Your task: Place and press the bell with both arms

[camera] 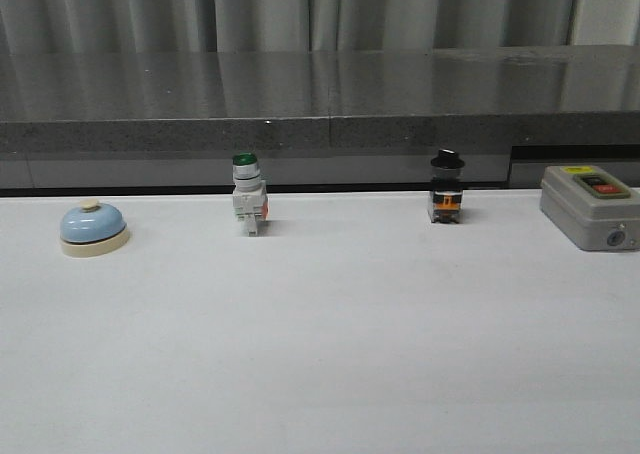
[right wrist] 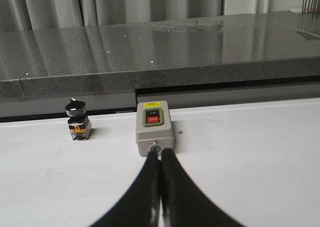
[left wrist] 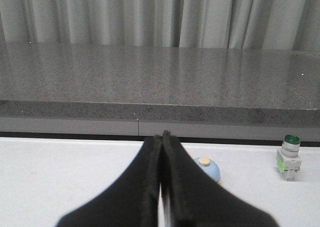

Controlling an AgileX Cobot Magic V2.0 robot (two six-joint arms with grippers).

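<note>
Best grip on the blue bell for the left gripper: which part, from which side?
Probably the cream base rim of the bell, coming from above with the fingers straddling it. It sits upright on the table with open space all round; the dome is smooth and sloped, so pads would likely slip there, and the knob on top should stay free. The left gripper is shut now and must open first.

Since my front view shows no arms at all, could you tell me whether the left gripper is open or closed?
Observer: The left gripper is shut, its fingers pressed together with nothing between them.
Operator: Thank you. What is the right gripper facing?
Observer: The right gripper points at the grey switch box, which sits just beyond its closed fingertips.
</note>
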